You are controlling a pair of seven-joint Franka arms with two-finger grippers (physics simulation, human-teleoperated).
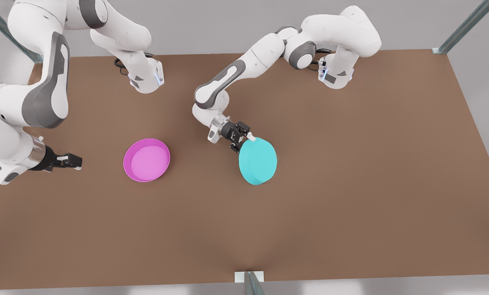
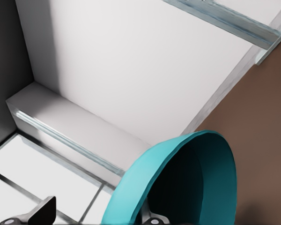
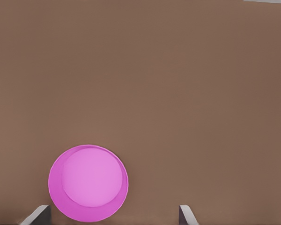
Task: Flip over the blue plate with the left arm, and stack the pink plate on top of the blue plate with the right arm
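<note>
Right now the left claw [image 1: 244,141], centre of the front view, is open around the blue plate's upper-left rim, w/ the plate tipped and base facing up, so the flip looks mid-way. Pink plate [image 1: 146,159] sits rim-up on the table [image 1: 351,205], centre-left. Right claw [image 1: 73,161], far left, waits w/ fingers apart, lined up toward pink.

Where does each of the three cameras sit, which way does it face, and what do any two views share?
Front view: high off the arms, looking down on the brown table, both arms and plates.
Left wrist view: on the arm whose left pincer is open around the tilted blue plate's rim; both fingers show.
Right wrist view: looks down past open fingertips at the pink plate.
Each wrist view shares its plate with the front view.
</note>
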